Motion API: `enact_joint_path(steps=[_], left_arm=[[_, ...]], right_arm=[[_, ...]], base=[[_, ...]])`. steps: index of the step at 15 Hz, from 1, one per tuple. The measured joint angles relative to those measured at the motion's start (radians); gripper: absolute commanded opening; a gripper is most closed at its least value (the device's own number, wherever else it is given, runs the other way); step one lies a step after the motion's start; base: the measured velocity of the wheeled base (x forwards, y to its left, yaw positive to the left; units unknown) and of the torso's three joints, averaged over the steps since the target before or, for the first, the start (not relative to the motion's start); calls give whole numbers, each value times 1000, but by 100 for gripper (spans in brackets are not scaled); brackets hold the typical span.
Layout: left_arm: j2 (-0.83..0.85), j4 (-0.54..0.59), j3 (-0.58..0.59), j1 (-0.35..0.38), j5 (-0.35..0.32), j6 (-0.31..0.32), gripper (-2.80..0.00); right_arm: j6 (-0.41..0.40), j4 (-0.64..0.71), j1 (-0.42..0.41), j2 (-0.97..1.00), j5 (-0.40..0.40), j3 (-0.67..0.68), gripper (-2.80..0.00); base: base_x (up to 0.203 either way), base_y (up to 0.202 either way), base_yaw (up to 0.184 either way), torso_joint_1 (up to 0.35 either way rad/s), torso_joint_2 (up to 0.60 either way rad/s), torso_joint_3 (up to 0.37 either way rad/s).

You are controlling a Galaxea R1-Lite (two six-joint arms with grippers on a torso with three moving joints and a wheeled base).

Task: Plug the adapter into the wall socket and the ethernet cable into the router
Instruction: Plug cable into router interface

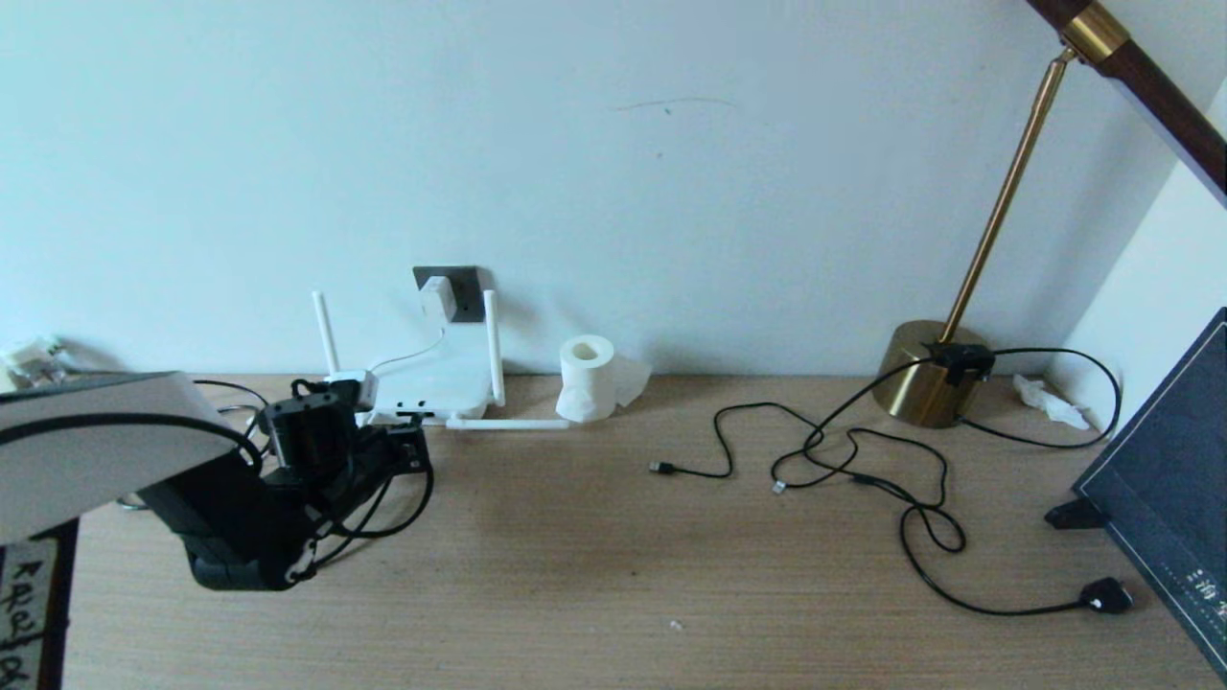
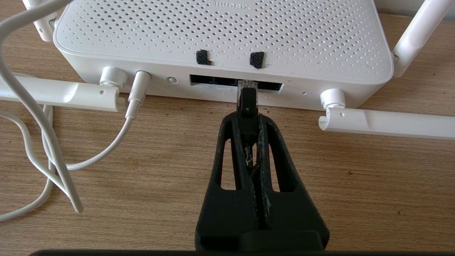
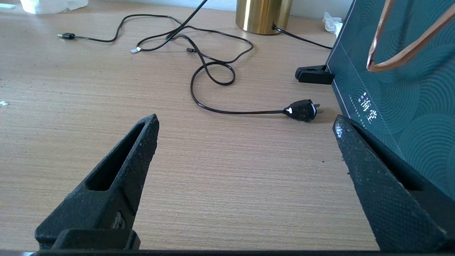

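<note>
On a wooden desk [image 1: 594,575], the left gripper [image 2: 247,117] is clenched on the plug of the ethernet cable [image 2: 247,101], its black fingers [image 2: 227,149] pinched together around it. In the left wrist view the plug's clear tip sits at the mouth of the dark port strip on the front of the router [image 2: 220,32], straight ahead of the fingertips at twelve o'clock; whether it is fully seated cannot be told. A white cord [image 2: 137,96] is plugged into the router's front, at about ten o'clock from the fingertips.

In the head view the router [image 1: 436,383] lies flat against the wall, with the adapter [image 1: 437,298] seated in the wall socket [image 1: 464,287] at twelve o'clock from it. A toilet-paper roll [image 1: 587,377] stands at three o'clock of the router.

The right gripper [image 3: 245,124] hangs released over bare desk, jaws wide apart, the lamp plug [image 3: 302,110] at one o'clock beyond its tips. Loose black cords [image 1: 844,460] trail toward the brass lamp [image 1: 935,374].
</note>
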Motion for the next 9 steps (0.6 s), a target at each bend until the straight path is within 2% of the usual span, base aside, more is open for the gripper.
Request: enact_joint_path(steps=[9], left_arm=[[-6,-6,17,-3,1,3,-280]], right_arm=[[0,0,0,0,-1,0,0]], base=[[0,0,0,0,0,0]])
